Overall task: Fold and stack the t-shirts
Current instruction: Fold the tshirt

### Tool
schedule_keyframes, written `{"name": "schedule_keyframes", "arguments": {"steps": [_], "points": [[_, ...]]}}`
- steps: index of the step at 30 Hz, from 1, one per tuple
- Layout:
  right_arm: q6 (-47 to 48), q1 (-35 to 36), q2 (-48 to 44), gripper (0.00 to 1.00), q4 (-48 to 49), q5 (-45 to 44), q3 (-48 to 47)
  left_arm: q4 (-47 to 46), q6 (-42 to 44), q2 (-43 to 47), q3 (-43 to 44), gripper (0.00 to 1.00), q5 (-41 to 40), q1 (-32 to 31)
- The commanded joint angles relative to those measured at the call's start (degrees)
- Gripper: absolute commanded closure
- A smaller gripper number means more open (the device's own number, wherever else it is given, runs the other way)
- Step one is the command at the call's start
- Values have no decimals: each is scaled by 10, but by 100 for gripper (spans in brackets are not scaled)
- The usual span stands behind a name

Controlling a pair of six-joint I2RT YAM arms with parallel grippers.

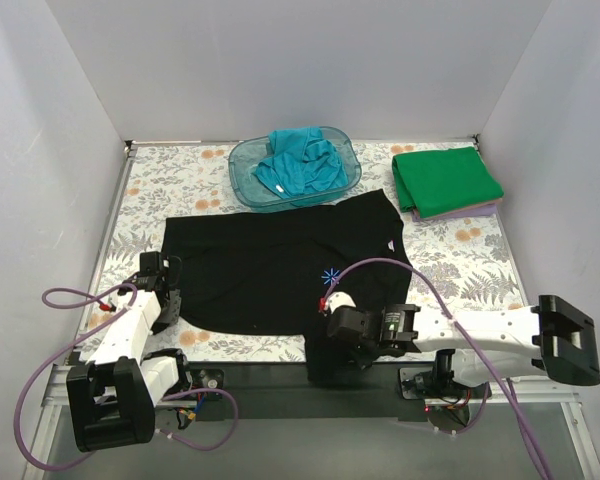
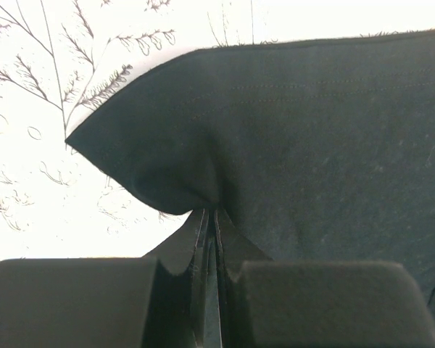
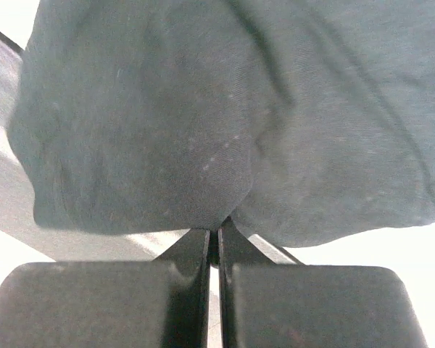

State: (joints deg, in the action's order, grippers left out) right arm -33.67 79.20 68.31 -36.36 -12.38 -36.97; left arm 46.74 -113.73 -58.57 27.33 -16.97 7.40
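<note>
Top external view showed the floral-printed tabletop (image 1: 460, 250) filling the middle of the frame, with white walls on three sides. Largest on it was the black t-shirt (image 1: 270, 265), spread mostly flat across the centre, its collar toward the right of the frame and its lower right part gathered up and rumpled. At upper centre stood a translucent blue tub (image 1: 242, 165), its near rim touching the black cloth. A folded green t-shirt (image 1: 445, 178) lay at upper right, resting on a thin lilac layer (image 1: 460, 212), almost touching the black one. The teal t-shirt (image 1: 300, 165) lay crumpled inside the tub. At the left edge of the black cloth sat the left end effector (image 1: 158, 268). In the left wrist view its fingers were pressed together on a pinch of the hem (image 2: 209, 217), the corner of the cloth (image 2: 312, 145) lifted into a point above the printed surface. Lower centre, the right end effector (image 1: 332, 300) gripped the bunched part. In the right wrist view its fingers were likewise closed tight (image 3: 217, 235) on a hanging fold of dark cloth (image 3: 203, 109). Smallest was the blue-white starburst mark (image 1: 330, 277), just above the right end effector.
</note>
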Motion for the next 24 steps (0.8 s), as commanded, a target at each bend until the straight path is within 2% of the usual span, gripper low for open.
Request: {"name": "schedule_keyframes", "arguments": {"steps": [1,12,17,24], "points": [[3,-26,-35,99,-22,-18,-30,14,-3,11,2,100,26,2],[93,-199,-38,99,-23,-14,-122,23,11,-8,69,100,53,2],[127,-274,9,99,-13,-13,-169,2,20,-38,94,100,75,2],[158,-359,97,99,15,-25,-259,-20,31,-150,165,100,81,2]]}}
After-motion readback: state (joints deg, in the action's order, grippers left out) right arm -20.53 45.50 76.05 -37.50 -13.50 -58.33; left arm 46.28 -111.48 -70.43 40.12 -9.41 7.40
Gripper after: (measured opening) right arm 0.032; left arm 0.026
